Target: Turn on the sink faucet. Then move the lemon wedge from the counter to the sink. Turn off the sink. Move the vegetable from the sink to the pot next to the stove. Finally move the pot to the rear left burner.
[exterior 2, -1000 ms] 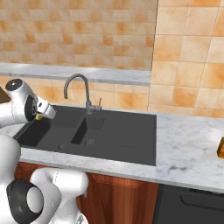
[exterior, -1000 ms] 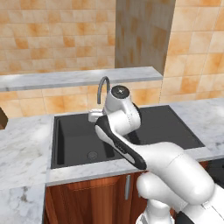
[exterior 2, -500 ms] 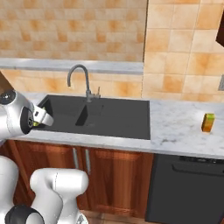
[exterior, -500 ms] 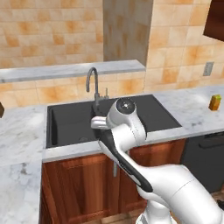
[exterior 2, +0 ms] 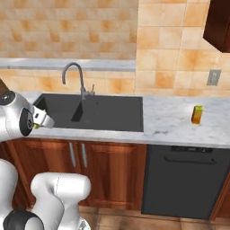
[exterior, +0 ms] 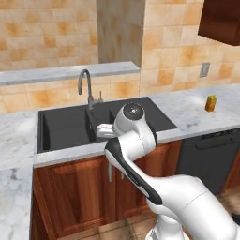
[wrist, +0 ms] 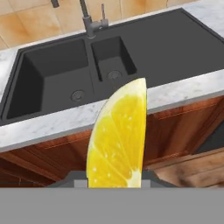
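The pincer [wrist: 114, 181] is pinching the lemon wedge [wrist: 117, 138], which stands up tall from between its tips in the hand view, with its juicy cut face toward the camera. Behind the lemon is the black sink [wrist: 183, 48]. It has two bowls, a big one on the left and a small one beside it, and each bowl has a round drain. The tap [wrist: 89, 19] stands at the back of the sink, right where the two bowls meet. The white and grey stone counter [wrist: 48, 129] goes all around the sink, and the lemon is held up in the air out in front of its front edge, not over the bowls. Under the counter are red-brown wooden cupboards [wrist: 175, 131]. In the left base view the white arm [exterior: 136, 140] bends up in front of the cupboards, and its hand is just at the front edge of the sink. Off to the right on the counter, well apart from the sink, stands a small yellow bottle [exterior: 212, 103] with a green top. Below that part of the counter is a dark dishwasher [exterior 2: 184, 179]. The wall behind is made of orange tiles [exterior 2: 170, 58].
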Robot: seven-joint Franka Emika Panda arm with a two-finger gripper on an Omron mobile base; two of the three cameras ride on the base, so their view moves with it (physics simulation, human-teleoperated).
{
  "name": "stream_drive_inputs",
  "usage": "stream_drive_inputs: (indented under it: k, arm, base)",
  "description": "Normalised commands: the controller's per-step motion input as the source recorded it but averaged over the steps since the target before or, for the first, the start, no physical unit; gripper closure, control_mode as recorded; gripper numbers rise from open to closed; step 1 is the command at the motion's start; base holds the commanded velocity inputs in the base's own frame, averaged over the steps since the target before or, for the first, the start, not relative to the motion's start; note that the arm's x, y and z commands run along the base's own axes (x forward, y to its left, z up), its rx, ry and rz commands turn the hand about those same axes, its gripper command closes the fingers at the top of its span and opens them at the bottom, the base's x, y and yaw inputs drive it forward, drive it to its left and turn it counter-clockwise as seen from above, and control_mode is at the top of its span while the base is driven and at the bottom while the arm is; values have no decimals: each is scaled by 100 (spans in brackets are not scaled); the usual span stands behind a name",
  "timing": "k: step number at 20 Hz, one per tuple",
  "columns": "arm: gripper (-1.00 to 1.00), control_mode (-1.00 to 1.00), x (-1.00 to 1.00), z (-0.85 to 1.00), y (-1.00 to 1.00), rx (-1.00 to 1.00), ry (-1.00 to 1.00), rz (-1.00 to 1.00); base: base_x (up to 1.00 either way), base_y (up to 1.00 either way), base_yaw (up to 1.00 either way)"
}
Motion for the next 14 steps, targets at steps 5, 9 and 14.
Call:
stream_drive_inputs:
  k: [5, 9, 14]
  arm:
    - [100, 100, 0, 0, 0, 0, 0, 0]
    - [100, 100, 0, 0, 0, 0, 0, 0]
    - [100, 100, 0, 0, 0, 0, 0, 0]
  base:
    - [-39, -42, -28]
    - [-20, -35, -35]
    - [0, -20, -40]
